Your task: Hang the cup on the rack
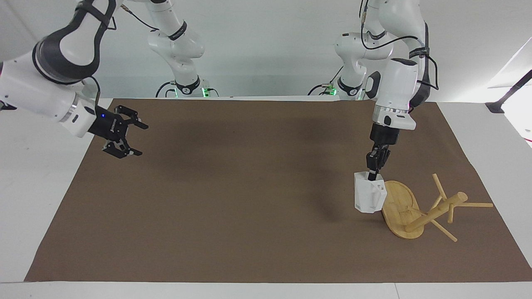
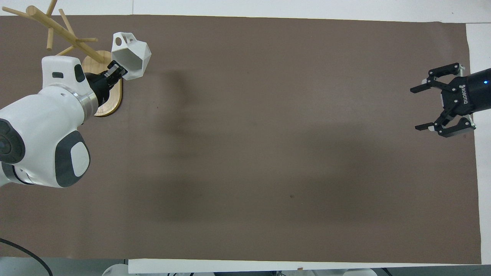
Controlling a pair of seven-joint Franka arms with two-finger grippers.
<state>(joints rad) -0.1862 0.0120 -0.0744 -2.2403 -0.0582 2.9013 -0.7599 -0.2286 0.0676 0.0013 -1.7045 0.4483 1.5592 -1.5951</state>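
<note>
I have the cup (image 1: 368, 197) in my left gripper (image 1: 373, 172), whose fingers are pinched on the rim, one inside and one outside. In the facing view it sits in the lower right part of the frame, mouth up, hanging straight below the wrist, right against the edge of the rack's base. Its bottom hangs clear above the mat (image 1: 249, 199). The handle points toward the rack. In the overhead view the cup (image 2: 131, 55) is at the upper left, its open mouth facing the camera and its handle at the top left corner of the cup, with the left gripper (image 2: 114, 71) just below it in the frame.

The rack (image 1: 419, 209) is standing. It stands upright at the lower right of the facing view, the oval base flat on the mat and the post rising toward the right edge of the frame, pegs sticking out in several directions. Overhead, the rack (image 2: 65, 42) fills the upper left corner, with my left arm covering part of its base.

My right gripper (image 1: 124, 137) is moving away at the left of the facing view, raised over the mat's edge, fingers spread wide and holding nothing. Overhead, it (image 2: 431, 103) shows at the right edge of the frame, about a third of the way down.
</note>
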